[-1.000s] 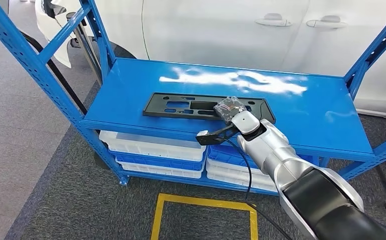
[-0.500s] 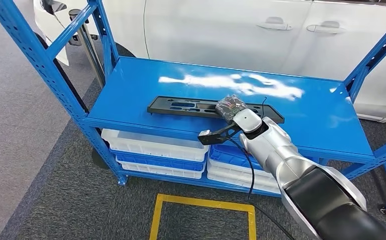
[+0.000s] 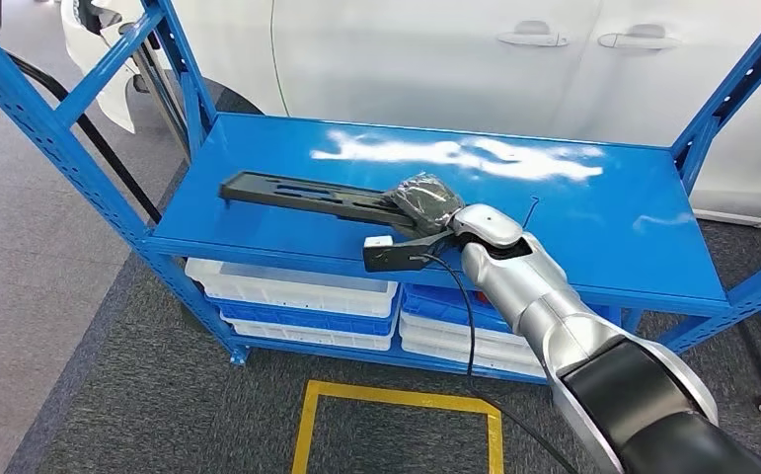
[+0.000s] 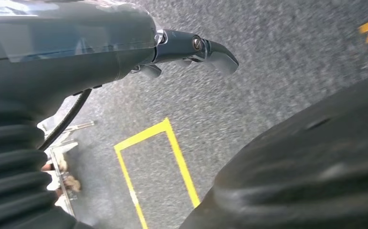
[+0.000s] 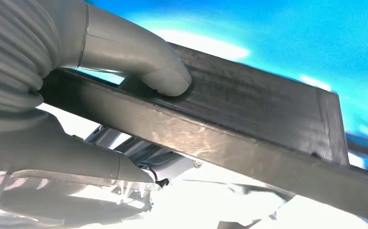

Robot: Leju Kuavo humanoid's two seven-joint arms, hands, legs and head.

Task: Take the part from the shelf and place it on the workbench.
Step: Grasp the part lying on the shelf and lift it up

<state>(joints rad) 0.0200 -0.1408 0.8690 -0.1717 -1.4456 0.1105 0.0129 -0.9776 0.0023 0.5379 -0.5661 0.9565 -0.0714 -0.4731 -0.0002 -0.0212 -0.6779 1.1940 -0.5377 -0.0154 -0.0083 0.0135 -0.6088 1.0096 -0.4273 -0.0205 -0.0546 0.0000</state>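
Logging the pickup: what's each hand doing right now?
Left hand: holds nothing; open.
Right hand: grips the black part.

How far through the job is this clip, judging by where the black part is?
Done: the right hand grips the black part; the thumb presses on it in the right wrist view. In hand: the part looks tilted, seemingly lifting off the blue shelf. Left: carrying it clear and setting it on the workbench. The left hand hangs over the floor.
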